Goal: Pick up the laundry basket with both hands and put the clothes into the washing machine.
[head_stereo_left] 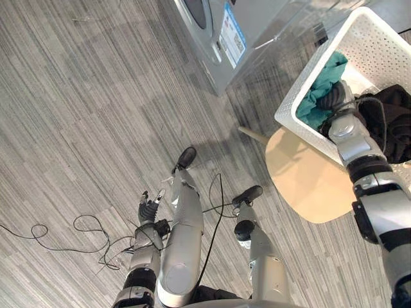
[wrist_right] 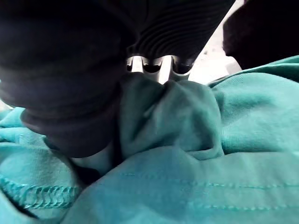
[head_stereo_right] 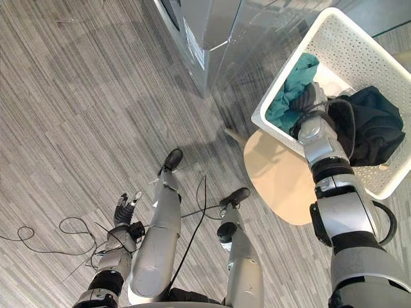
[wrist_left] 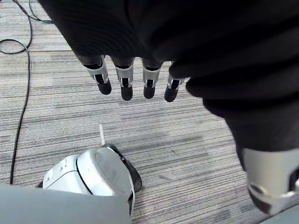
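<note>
A white perforated laundry basket (head_stereo_left: 379, 45) stands tilted on a round pale wooden table (head_stereo_left: 308, 183) at the right. In it lie a teal garment (head_stereo_left: 323, 86) and a black garment (head_stereo_left: 397, 122). My right hand (head_stereo_left: 332, 106) reaches down into the basket. In the right wrist view its fingers (wrist_right: 161, 65) are curled into a bunched fold of the teal garment (wrist_right: 187, 112). My left hand (head_stereo_left: 149, 208) hangs low at the left above the floor, far from the basket; its fingers (wrist_left: 124, 84) are straight and hold nothing.
The silver washing machine (head_stereo_left: 218, 32) stands on the floor at the top centre, just left of the basket, with its round door (head_stereo_left: 198, 11) at the upper edge. Grey striped carpet (head_stereo_left: 77, 115) covers the floor to the left.
</note>
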